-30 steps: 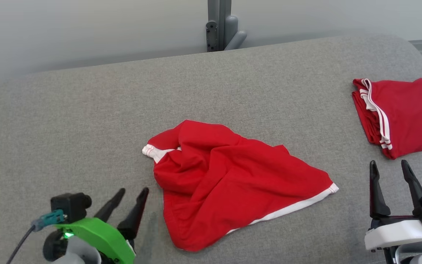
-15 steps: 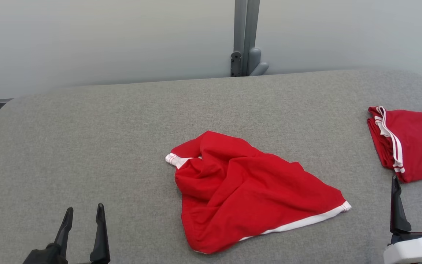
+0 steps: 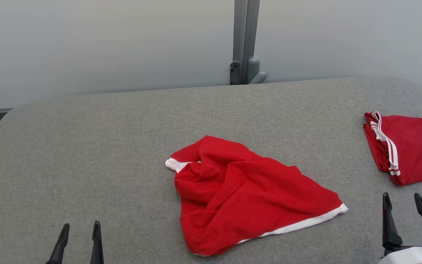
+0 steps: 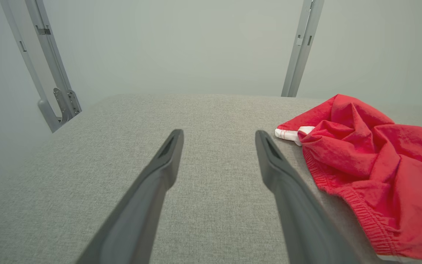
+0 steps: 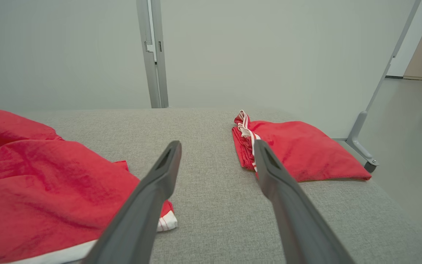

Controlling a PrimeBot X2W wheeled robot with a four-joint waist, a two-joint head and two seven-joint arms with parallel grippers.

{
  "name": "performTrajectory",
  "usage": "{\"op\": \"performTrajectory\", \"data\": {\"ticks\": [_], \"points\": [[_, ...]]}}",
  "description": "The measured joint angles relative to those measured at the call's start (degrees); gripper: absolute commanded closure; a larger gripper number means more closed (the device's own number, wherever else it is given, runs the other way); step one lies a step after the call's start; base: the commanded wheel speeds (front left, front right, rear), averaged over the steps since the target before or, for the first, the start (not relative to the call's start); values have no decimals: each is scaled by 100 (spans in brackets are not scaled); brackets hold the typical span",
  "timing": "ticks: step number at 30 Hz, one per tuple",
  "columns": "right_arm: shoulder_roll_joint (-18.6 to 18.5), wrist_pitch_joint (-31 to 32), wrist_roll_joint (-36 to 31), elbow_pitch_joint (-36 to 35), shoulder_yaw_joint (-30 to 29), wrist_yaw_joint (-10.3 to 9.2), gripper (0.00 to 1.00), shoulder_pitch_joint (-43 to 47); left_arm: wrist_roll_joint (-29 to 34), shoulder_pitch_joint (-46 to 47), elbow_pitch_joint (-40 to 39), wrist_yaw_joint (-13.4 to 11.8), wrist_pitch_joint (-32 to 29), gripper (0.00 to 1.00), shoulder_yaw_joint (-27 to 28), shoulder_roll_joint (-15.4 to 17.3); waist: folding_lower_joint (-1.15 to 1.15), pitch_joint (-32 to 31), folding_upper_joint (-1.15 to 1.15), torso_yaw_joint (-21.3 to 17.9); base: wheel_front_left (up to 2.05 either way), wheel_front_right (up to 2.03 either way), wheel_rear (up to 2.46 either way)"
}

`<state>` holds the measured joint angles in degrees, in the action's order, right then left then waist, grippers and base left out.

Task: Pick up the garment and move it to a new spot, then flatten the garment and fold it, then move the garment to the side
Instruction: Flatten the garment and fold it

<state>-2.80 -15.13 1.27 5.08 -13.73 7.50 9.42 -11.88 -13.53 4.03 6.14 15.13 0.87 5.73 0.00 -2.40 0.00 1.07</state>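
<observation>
Grey pad (image 3: 86, 146), garment (image 3: 247, 194); left pincer (image 3: 81, 224), right pincer (image 3: 401, 195) agape; right wrist view: floor (image 5: 408, 128)

Bright, soft, diffuse light lies evenly over the grey worktop (image 3: 86, 154), whose weave reads matte and sharp in the head view. Shadows are faint: a thin, soft shade hugs the near edge of the red garment (image 3: 247, 190), and darker tones sit in its folds. In the left wrist view the wide lens tilts the metal posts (image 4: 46, 73) outward at the sides, and the worktop's far edge fades hazily into the pale wall (image 4: 178, 47).
</observation>
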Motion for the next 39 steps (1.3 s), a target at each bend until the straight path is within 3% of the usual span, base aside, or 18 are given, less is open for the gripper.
{"op": "performTrajectory", "data": {"ticks": [10, 15, 18, 22, 28, 34, 39], "points": [[-1, 0, 18, -16, 58, 0, 0, -74, 210, 3, -31, 119, 0, 0, 234, -193, 0, 24, 0, -135, 0, 0, 0], [-7, 0, 134, 147, 388, 0, 0, -212, 63, 21, 26, 126, 0, 0, 149, -241, 0, 55, 0, -168, 0, 0, 0], [-166, 167, 145, 564, 790, 1, 0, -312, -378, 20, 421, 125, -73, 0, -309, -211, 0, 61, 0, -189, 0, 0, 0], [-776, 1237, 305, 750, 1338, 1, 0, -587, -1043, 92, 546, 137, -1132, 0, -1545, 352, 0, 122, 0, -199, 0, 0, 0], [-1222, 2343, 678, 735, 1841, 1, 0, -945, -2092, 238, 165, 135, -2002, 0, -2484, 968, 0, 332, 0, -217, 0, 0, 0], [-1324, 2770, 722, 776, 2002, 1, 0, -1313, -2474, 684, -111, 135, -2180, 0, -3029, 1308, 0, 707, 0, -207, 0, 0, 0], [-1345, 2799, 734, 828, 1994, 1, 0, -1399, -2664, 963, -96, 135, -2179, 0, -3349, 1380, 0, 956, 0, -160, 0, 0, 0]]}}
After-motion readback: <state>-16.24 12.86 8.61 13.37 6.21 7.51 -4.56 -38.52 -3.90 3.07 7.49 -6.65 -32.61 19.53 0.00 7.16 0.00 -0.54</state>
